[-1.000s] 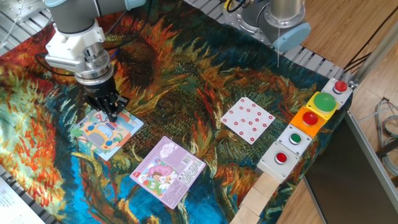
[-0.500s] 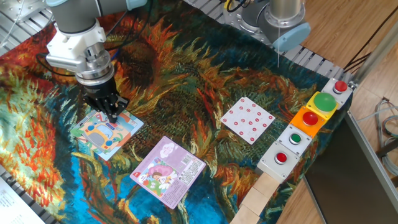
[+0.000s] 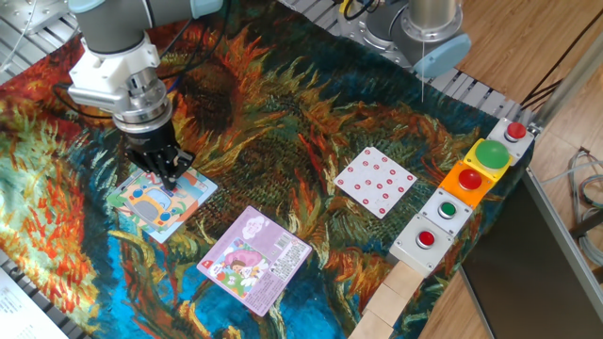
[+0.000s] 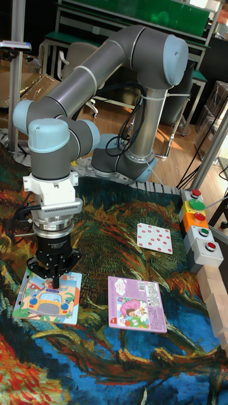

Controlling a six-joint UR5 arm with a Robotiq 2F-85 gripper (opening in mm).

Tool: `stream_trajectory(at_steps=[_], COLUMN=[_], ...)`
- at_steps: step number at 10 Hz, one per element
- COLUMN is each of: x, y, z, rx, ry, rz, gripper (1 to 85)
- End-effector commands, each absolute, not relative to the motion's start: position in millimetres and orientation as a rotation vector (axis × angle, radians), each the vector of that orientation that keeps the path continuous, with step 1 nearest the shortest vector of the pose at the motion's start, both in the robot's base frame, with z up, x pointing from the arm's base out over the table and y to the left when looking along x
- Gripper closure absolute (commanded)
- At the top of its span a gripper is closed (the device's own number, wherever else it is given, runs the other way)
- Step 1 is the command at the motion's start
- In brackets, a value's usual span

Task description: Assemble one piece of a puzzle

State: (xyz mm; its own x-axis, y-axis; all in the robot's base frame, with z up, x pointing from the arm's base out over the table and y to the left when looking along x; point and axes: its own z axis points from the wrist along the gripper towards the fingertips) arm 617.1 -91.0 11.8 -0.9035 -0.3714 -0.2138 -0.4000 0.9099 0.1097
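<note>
The puzzle [image 3: 158, 201] [image 4: 48, 299] is a flat square board in pale blue and green with an orange vehicle picture. It lies on the painted cloth at the left. My gripper [image 3: 171, 179] [image 4: 56, 283] points straight down over the board's far edge. Its dark fingers are drawn together to a narrow tip that rests on or just above the board. No separate piece shows between the fingertips, and the tip itself hides the spot beneath it.
A purple-pink square puzzle [image 3: 254, 259] [image 4: 135, 304] lies just right of the board. A white card with red dots [image 3: 375, 181] [image 4: 154, 238] sits further right. A row of button boxes [image 3: 466, 184] [image 4: 199, 229] and wooden blocks [image 3: 391, 301] line the right edge.
The gripper has stayed almost still over the puzzle's far edge. Everything else has stayed where it was.
</note>
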Motion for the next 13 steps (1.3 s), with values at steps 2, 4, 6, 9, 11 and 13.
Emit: stream_trajectory(at_steps=[2, 4, 6, 9, 11, 13], x=[621.1, 619.8, 620.3, 619.3, 618.1, 616.6], y=[-89.2, -91.0, -90.7, -90.2, -90.6, -92.0], z=[15.1, 13.5, 13.3, 12.1, 12.2, 11.9], rx=[-0.579, -0.593, -0.593, -0.593, -0.593, -0.600], ry=[2.873, 2.866, 2.862, 2.862, 2.861, 2.860], rz=[0.249, 0.258, 0.259, 0.259, 0.258, 0.260], gripper=[84.3, 84.3, 84.3, 84.3, 84.3, 84.3])
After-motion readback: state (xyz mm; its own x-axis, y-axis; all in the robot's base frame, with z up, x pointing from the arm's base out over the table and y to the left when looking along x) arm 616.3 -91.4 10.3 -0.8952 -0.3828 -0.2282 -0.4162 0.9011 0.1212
